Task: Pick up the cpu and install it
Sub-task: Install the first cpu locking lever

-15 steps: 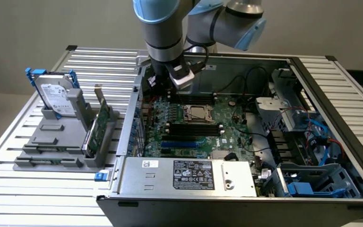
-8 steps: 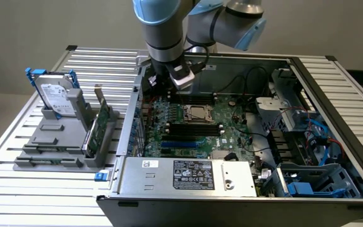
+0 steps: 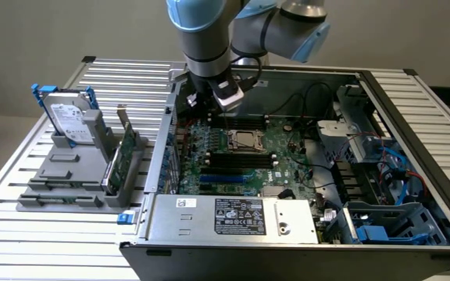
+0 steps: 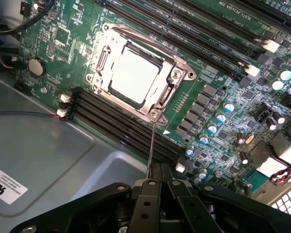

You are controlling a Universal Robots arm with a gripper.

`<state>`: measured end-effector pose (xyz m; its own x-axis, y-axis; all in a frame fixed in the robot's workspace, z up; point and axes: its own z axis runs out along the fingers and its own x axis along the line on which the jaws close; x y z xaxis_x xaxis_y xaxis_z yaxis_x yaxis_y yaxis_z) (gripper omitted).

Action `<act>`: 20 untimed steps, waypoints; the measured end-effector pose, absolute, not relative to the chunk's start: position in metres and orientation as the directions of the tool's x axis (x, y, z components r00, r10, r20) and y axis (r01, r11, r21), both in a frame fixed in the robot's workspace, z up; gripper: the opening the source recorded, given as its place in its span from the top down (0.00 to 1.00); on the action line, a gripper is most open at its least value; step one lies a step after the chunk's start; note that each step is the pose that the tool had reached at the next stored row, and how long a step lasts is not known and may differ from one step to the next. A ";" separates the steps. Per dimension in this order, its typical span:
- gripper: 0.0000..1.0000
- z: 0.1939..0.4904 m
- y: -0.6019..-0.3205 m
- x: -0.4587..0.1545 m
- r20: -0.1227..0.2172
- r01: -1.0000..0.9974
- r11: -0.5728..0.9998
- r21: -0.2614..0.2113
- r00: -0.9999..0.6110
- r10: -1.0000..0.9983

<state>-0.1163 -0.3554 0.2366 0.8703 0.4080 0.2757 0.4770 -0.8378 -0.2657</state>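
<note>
Item: cpu (image 4: 134, 76). Small flat square chip with a bright metal top. Found seated in the metal-framed socket (image 4: 177, 74) on the motherboard (image 4: 53, 53). Handling is judged light, rigid, smooth-topped and fragile on the contact side, to be taken only by opposite edges. Claw (image 4: 157, 183): brought together, with the thin socket lever (image 4: 152, 145) apparently pinched between its tips

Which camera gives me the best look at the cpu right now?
The wrist view: the cpu lies flat inside the metal-framed socket, its silver top close and unobstructed. The exterior view shows it as a small pale square in the middle of the motherboard.
</note>
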 end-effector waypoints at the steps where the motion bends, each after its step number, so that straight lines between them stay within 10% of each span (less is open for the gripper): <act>1: 0.89 0.237 -0.355 -0.115 0.277 0.476 -0.838 -0.265 0.870 0.407; 20: 0.89 0.235 -0.355 -0.105 0.296 0.465 -0.847 -0.256 0.872 0.389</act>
